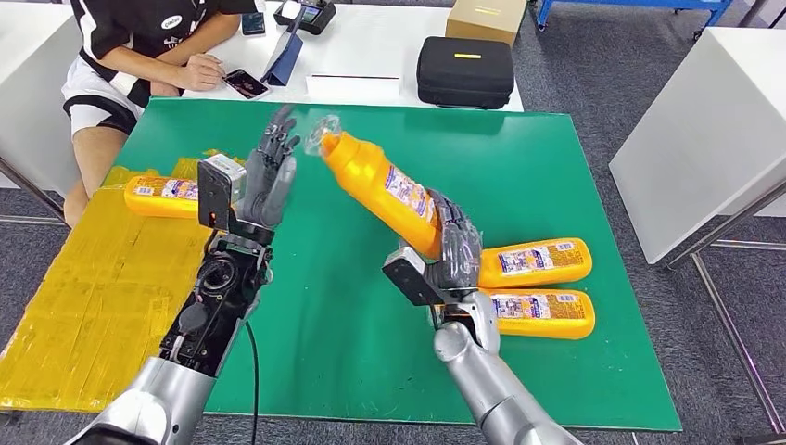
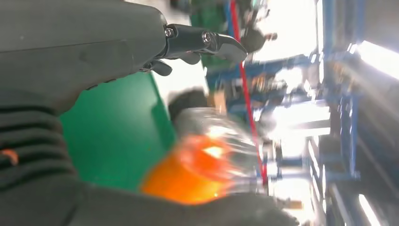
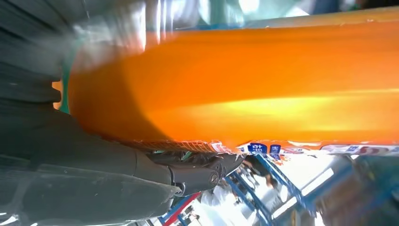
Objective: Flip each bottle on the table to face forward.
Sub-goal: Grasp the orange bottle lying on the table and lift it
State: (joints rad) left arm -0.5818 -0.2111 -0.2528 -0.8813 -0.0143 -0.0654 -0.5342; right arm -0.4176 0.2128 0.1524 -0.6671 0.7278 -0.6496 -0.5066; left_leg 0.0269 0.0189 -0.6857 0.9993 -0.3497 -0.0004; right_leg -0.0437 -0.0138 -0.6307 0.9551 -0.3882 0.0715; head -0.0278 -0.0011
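My right hand (image 1: 454, 250) grips an orange bottle (image 1: 385, 190) by its lower body and holds it above the green mat (image 1: 556, 167), tilted, label up, with its clear cap (image 1: 320, 134) toward the far left. In the right wrist view the bottle (image 3: 244, 80) lies across my fingers (image 3: 197, 172). My left hand (image 1: 269, 171) is raised beside the cap with its fingers spread and holds nothing. In the left wrist view the blurred cap (image 2: 207, 155) sits between thumb and fingers (image 2: 207, 42). Two more bottles (image 1: 536, 262) (image 1: 542, 313) lie side by side at the right. Another bottle (image 1: 162, 197) lies at the left edge.
A yellow sheet (image 1: 93, 297) covers the table left of the mat. Behind the mat, a white table carries a black case (image 1: 465, 71), a cardboard box (image 1: 486, 19) and a phone; a person (image 1: 139, 56) sits there at the far left. Another white table (image 1: 704, 130) stands at the right.
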